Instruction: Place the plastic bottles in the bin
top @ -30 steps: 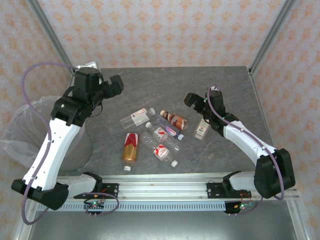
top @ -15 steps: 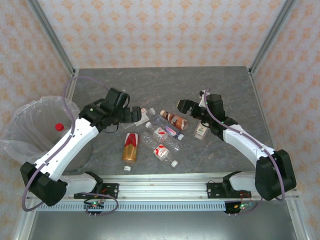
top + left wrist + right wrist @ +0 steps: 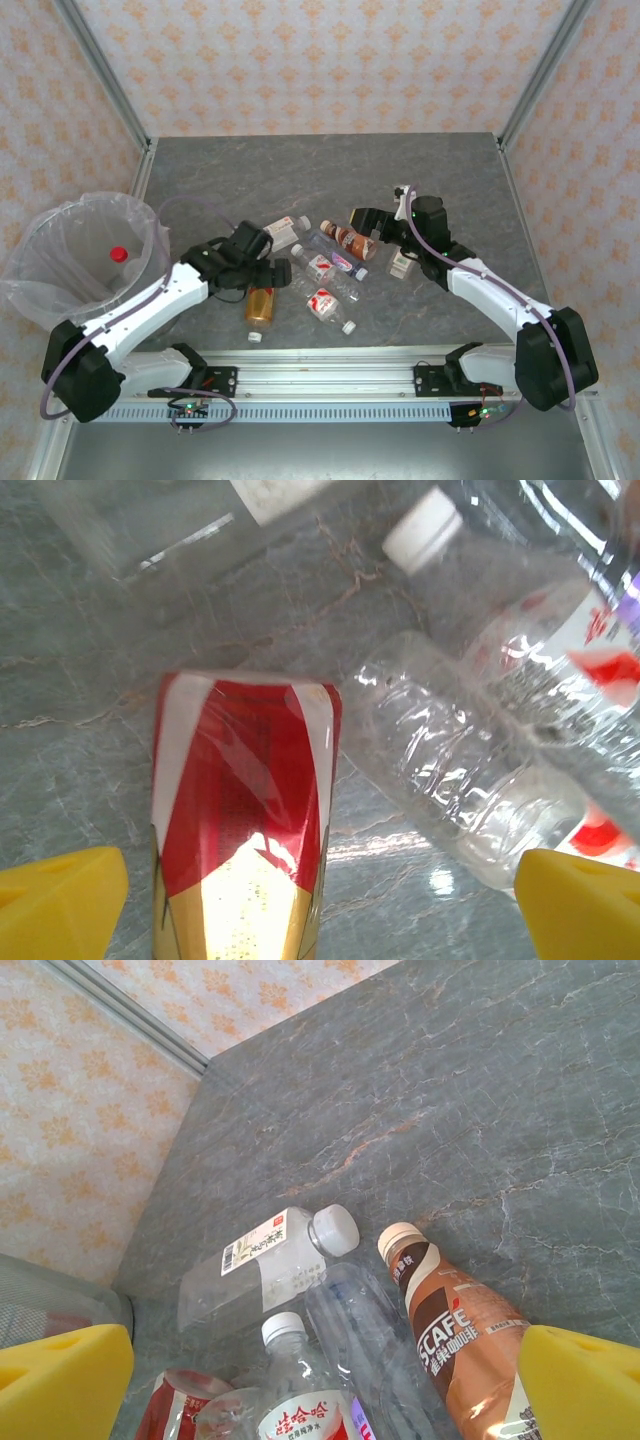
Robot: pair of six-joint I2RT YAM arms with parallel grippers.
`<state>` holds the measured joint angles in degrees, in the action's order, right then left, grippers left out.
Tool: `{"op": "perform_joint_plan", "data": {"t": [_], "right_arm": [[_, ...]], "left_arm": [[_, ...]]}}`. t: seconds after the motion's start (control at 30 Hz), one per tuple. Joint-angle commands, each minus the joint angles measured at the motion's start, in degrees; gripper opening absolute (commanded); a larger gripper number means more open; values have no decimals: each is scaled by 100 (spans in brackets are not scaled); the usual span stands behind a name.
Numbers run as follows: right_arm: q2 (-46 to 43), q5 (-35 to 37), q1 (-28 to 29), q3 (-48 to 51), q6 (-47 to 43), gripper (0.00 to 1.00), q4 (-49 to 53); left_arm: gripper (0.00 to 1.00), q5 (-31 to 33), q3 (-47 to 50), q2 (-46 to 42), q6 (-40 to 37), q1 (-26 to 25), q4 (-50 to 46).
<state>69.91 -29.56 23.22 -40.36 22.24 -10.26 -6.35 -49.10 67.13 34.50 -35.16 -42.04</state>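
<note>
From above, the wide clear bag-lined bin (image 3: 50, 280) beside the grey worktop's (image 3: 330, 170) left edge holds a red-capped bottle (image 3: 119, 254). Wrist views show both wide open, empty: left gripper (image 3: 320, 910) astride a red-labelled amber bottle (image 3: 245, 810), right gripper (image 3: 320, 1385) over a brown coffee bottle (image 3: 455, 1345).

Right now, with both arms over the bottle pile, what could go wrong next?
1. The open left end effector straddles the red-and-gold labelled bottle, but the crumpled clear plastic bottle lies close beside it inside the same gap; closing might pinch both or shove one away.
2. The open right end effector hangs over the brown coffee bottle with a cream cap, with a smooth clear bottle alongside; it could land on that neighbour and make it roll.
</note>
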Motion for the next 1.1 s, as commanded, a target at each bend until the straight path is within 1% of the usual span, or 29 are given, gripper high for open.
{"op": "perform_joint_plan", "data": {"t": [0.0, 0.1, 0.23, 0.5, 0.67, 0.77, 0.87, 1.07], "right_arm": [[17, 46, 11, 38, -55, 99, -294], [65, 64, 8, 28, -72, 99, -289], [95, 133, 13, 19, -87, 99, -275], [100, 204, 8, 31, -85, 99, -196], [60, 244, 11, 46, -78, 99, -152], [40, 289, 11, 45, -71, 99, -109], [23, 290, 11, 54, -39, 99, -81], [-63, 327, 12, 79, -3, 99, -57]], "left_arm": [[100, 649, 225, 214, -27, -368, 232], [100, 712, 563, 358, 47, -528, 588], [100, 708, 853, 497, 49, -544, 931], [100, 571, 996, 842, -81, -516, 1091], [100, 273, 1047, 889, -159, -510, 1386], [98, 186, 1060, 981, -187, -509, 1496], [95, 241, 1017, 1164, -160, -505, 1530], [90, 593, 967, 1409, 171, -514, 1702]]}}
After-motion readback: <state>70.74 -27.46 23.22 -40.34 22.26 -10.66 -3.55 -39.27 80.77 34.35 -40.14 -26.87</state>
